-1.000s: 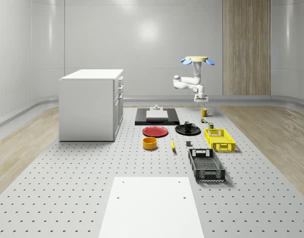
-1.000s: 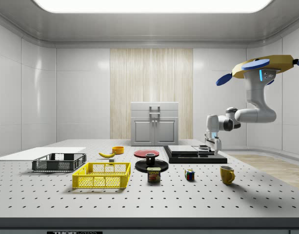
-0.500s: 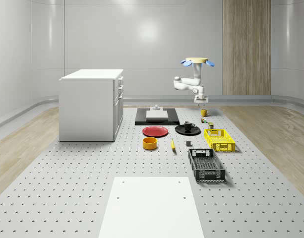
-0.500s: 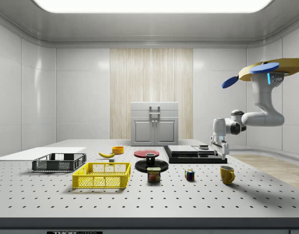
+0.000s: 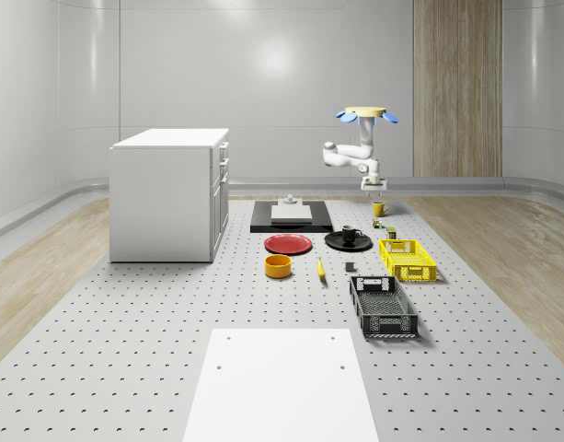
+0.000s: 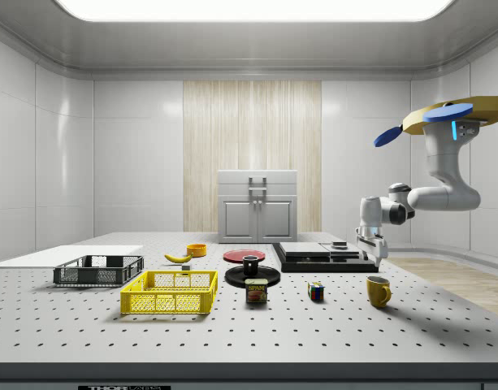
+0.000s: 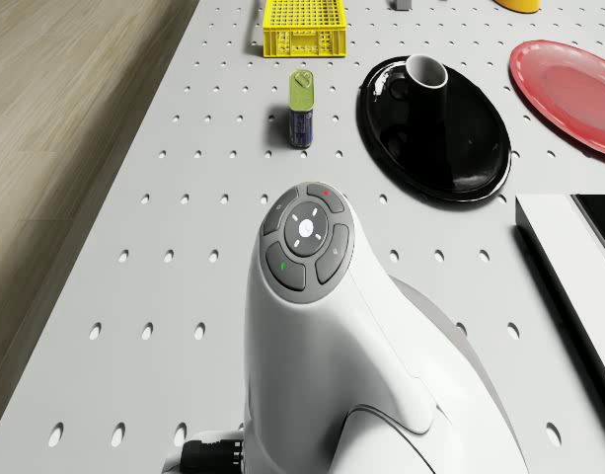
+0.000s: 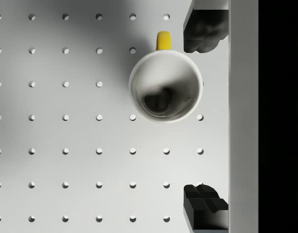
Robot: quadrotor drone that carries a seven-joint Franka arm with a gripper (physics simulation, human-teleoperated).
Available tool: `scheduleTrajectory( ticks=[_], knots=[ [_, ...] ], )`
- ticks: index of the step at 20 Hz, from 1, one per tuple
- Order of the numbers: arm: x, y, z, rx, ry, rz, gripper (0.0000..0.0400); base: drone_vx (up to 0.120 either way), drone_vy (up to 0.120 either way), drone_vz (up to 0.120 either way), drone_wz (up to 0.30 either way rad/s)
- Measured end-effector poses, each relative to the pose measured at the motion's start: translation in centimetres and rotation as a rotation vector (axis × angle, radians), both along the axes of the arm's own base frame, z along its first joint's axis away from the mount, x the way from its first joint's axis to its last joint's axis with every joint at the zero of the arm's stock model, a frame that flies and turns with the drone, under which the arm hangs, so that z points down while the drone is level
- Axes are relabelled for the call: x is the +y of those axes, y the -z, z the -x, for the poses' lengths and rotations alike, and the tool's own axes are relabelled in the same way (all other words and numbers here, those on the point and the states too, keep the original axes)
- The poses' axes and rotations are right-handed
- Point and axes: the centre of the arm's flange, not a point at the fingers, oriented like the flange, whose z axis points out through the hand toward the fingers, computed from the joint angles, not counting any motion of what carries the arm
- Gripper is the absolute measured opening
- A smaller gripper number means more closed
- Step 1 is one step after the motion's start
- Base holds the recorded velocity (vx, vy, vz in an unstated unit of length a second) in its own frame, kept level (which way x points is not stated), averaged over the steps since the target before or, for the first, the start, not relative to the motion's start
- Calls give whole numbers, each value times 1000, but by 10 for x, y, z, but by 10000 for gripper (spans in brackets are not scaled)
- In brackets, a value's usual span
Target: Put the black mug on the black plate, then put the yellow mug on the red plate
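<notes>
Whole-scene view: drone (image 5: pixel 365 114) is hovering over the table's far end, gripper (image 5: pixel 374 189) hanging just above the yellow mug (image 5: pixel 379 209); black mug (image 5: pixel 349 234) is already sitting on the black plate (image 5: pixel 337 243), red plate (image 5: pixel 288 244) bare beside it.

Side view: gripper (image 6: pixel 378 250) is sitting above and slightly off the yellow mug (image 6: pixel 378 291), open table around.

Wrist view: fingers (image 8: pixel 205 204) are spread wide, empty; the mug (image 8: pixel 165 85) is lying off-centre, likely needing realignment. The gripper's own body (image 8: pixel 243 116) is filling one side of the view.
</notes>
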Motion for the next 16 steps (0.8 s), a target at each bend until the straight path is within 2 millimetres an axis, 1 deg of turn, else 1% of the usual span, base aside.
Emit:
scheduleTrajectory(
  ticks=[3, 8, 11, 16],
  knots=[
    [0, -4, 0, 0, 0, 0, 400, 0, 0, 0, 0],
    [0, -22, 0, 0, 0, 0, 400, 0, 0, 0, 0],
    [0, -31, 0, 0, 0, 0, 400, 0, 0, -107, 0],
    [0, -46, 0, 0, 0, 0, 400, 0, 0, 0, 0]
  ],
)
